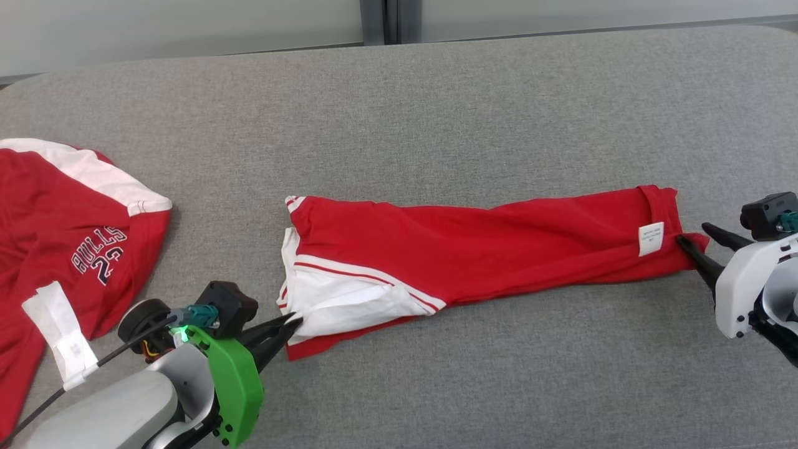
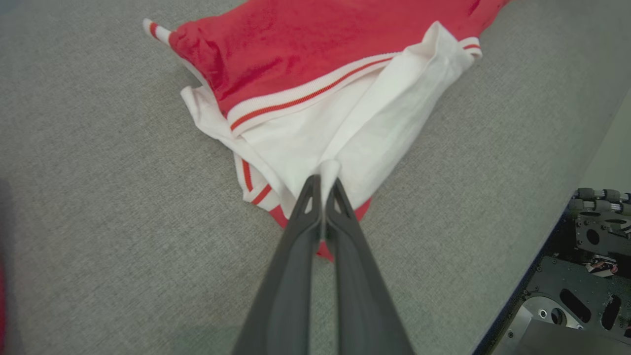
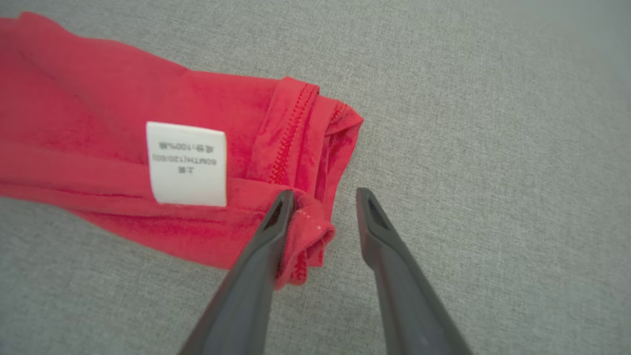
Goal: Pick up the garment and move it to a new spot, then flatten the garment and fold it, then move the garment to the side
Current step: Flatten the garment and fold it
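The garment (image 1: 486, 243), a red shirt with white, red-striped sleeve parts, lies folded into a long strip across the grey table. My left gripper (image 1: 293, 322) is shut on the white cloth at the strip's left end; the left wrist view shows a white fold (image 2: 329, 167) pinched between the tips of the left gripper (image 2: 325, 180). My right gripper (image 1: 693, 232) is open at the strip's right end. In the right wrist view the right gripper (image 3: 325, 195) has its left finger against the red hem corner (image 3: 308, 227), beside a white care label (image 3: 187, 164).
A second red jersey (image 1: 68, 243) with white panels and "BULLS 23" lettering lies at the table's left edge. The grey table surface (image 1: 499, 112) stretches behind the garment to a pale wall. The robot's dark base (image 2: 581, 276) shows beyond the table's near edge.
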